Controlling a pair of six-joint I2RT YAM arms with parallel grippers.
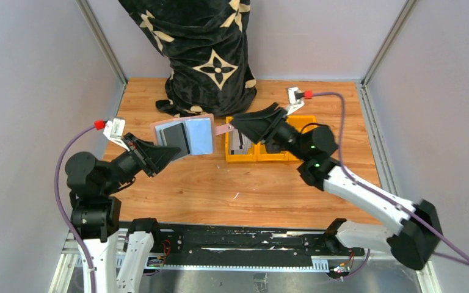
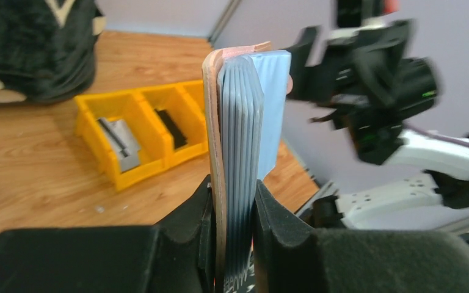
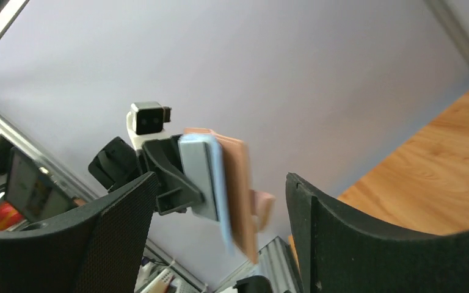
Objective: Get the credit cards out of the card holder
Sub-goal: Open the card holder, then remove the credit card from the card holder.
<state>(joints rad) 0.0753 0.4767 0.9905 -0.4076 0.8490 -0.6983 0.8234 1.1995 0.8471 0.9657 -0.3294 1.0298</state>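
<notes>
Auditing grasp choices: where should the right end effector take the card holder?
Grip the card holder's pink strap, which juts out opposite the left end effector's clamp. Come from the right, pinching its flat faces.

1. Black patterned cloth (image 1: pixel 210 55): fills the table's (image 1: pixel 220 189) far centre, just behind the raised card holder (image 1: pixel 186 135).
2. Yellow bin (image 1: pixel 269 159): obstructs right of centre, beneath the right gripper (image 1: pixel 239 126).
3. Near wood strip: open passage.
</notes>
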